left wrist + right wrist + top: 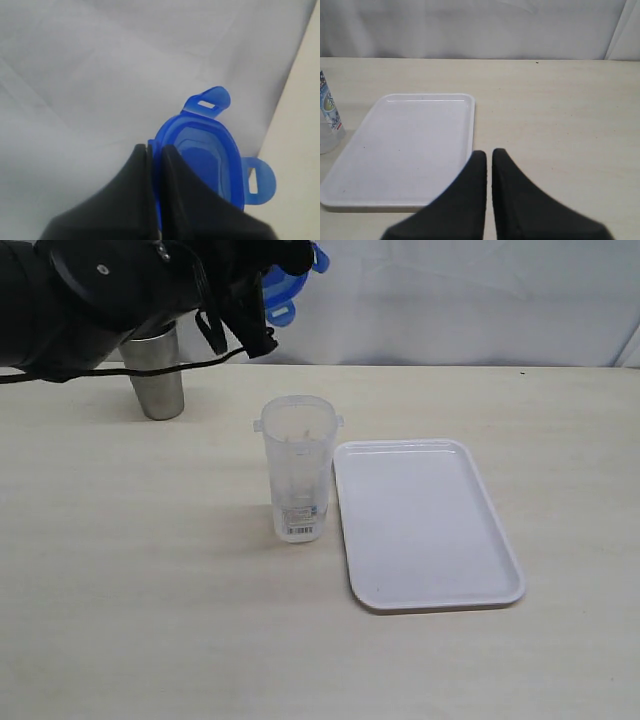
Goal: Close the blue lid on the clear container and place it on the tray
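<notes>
High over the far left of the table (120, 570), well above the grey steel cup (158, 380): the blue lid (200, 155), pinched by its rim in the left gripper (154, 147), fingers clamped tight on the thin edge, two snap flaps jutting out free. Upright and open-topped near the middle of the table, just beside the left rim of the tray (425, 525) but not on it: the clear container (297, 480). Near one corner of the tray, holding nothing: the right gripper (489, 152), fingers pressed together.

Handling, as a judgement. Expect a light, stiff, smooth lid. Count on the narrow edge grip letting it swivel, so lower it flat and square over the mouth. Expect the flaps to hinge, each needing a firm press to snap under the lugs at the container's lip. Treat the container as light, tall and narrow, hence easy to tip or slide under a sideways push. Brace it low on the wall, or grasp round the mid-body, allowing for slick and slightly yielding plastic.

Writing. Near the container's base: a small white sticker (300, 525) with a barcode, digits too small to read. From the right wrist, at the picture's edge: blue and red print on a label (329, 107) on that same wall, characters not legible. On the lid's visible face: no sticker, no lettering.
</notes>
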